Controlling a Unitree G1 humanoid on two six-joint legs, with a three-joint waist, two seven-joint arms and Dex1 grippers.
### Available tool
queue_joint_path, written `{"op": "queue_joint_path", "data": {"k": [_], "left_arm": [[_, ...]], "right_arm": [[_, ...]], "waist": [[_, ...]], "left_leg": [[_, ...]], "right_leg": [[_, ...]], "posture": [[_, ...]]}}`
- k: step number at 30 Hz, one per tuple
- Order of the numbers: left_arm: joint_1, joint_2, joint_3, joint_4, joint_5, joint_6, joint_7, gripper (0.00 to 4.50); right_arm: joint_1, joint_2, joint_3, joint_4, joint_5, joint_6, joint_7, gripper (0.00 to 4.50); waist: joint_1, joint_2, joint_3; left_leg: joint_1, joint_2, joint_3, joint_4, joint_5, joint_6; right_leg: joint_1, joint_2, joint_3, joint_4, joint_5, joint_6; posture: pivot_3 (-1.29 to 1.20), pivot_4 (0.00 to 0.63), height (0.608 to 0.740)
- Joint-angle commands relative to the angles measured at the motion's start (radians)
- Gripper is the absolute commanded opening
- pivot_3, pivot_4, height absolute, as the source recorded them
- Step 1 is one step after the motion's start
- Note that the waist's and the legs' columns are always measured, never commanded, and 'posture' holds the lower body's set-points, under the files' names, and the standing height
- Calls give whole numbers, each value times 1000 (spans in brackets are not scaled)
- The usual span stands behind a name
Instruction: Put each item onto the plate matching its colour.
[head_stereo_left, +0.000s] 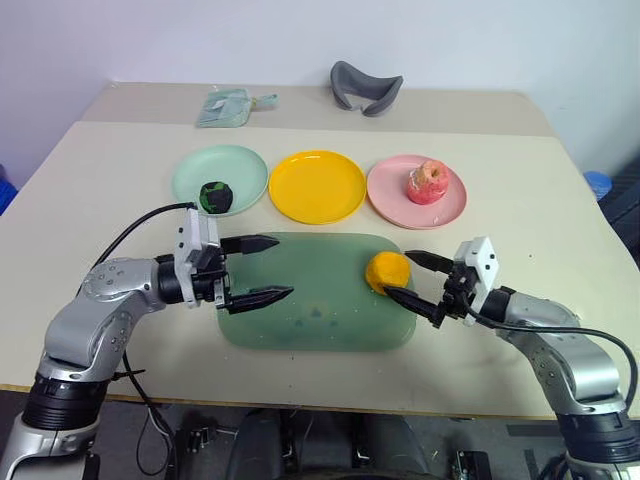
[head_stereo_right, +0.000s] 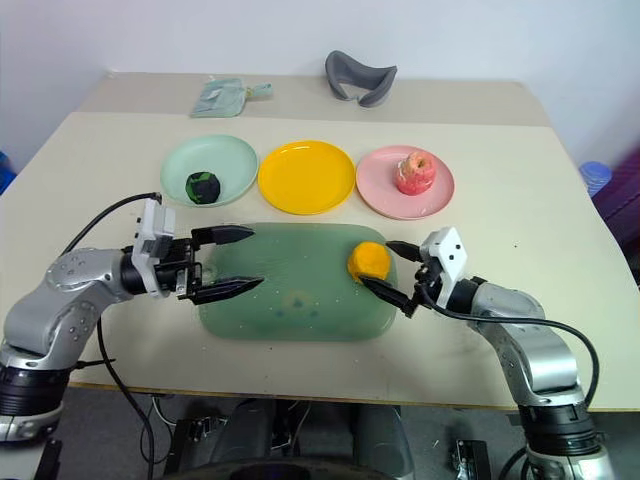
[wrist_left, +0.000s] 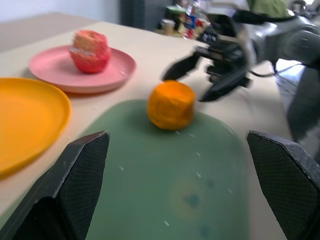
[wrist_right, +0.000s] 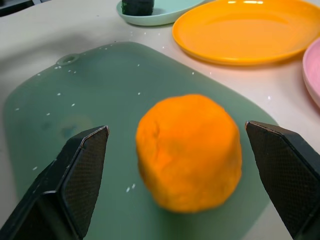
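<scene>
With green and pink items plated, the lumpy orange toy fruit (head_stereo_left: 387, 271) remained on the translucent green tray (head_stereo_left: 300, 315), between the wide-open, empty right gripper (head_stereo_left: 421, 282)'s fingers.

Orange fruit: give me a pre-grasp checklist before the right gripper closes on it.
1. Right gripper open: ok, both fingers are spread wide.
2. Orange fruit lined up between the fingers: ok in the right wrist view.
3. Fingers level with the fruit's sides: cannot tell; they may need to advance further.
4. Yellow plate free to receive it: ok, nothing lies on it.
5. Left gripper out of the way: ok, open over the left end of the green tray, apart from the fruit.
6. Other items sorted: ok, apple on pink plate, dark piece on mint plate.
</scene>
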Motion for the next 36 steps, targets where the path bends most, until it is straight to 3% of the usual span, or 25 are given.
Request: {"op": "queue_joint_path", "data": {"k": [1,14,16,19,22,30,36], "left_arm": [[8,25,27,-32,-15,-27,-45,4500],[-2,52,27,-33,-8,-41,-79,4500],[-6,51,27,-30,-8,-41,-78,4500],[-7,52,28,-29,-2,-41,-72,4500],[-8,42,36,-26,0,-41,-50,4500],[3,-119,60,2,90,-12,299,4500],[-26,-254,51,11,220,-6,585,4500]], "right_arm": [[-20,8,6,6,-21,-42,-2,4447],[-46,46,60,123,-74,-118,19,4447],[-55,52,59,140,-83,-126,14,3947],[-63,55,58,151,-87,-137,15,2841],[-79,65,51,148,-81,-139,6,2804],[-337,198,99,269,-141,-157,-89,2804],[-592,335,151,594,-246,-293,-144,2804]], "waist": [[3,0,0],[1,0,0],[1,0,0],[0,0,0],[0,0,0],[-5,0,0],[0,0,0]], "left_leg": [[0,0,0,0,0,0],[0,0,0,0,0,0],[0,0,0,0,0,0],[0,0,0,0,0,0],[0,0,0,0,0,0],[0,0,0,0,0,0],[0,0,0,1,0,0]], "right_leg": [[0,0,0,0,0,0],[0,0,0,0,0,0],[0,0,0,0,0,0],[0,0,0,0,0,0],[0,0,0,0,0,0],[0,0,0,1,0,0],[0,0,0,1,0,0]], "posture": [[0,150,740],[0,150,740],[0,150,740],[0,150,740],[0,150,740],[0,150,740],[0,150,740]]}}
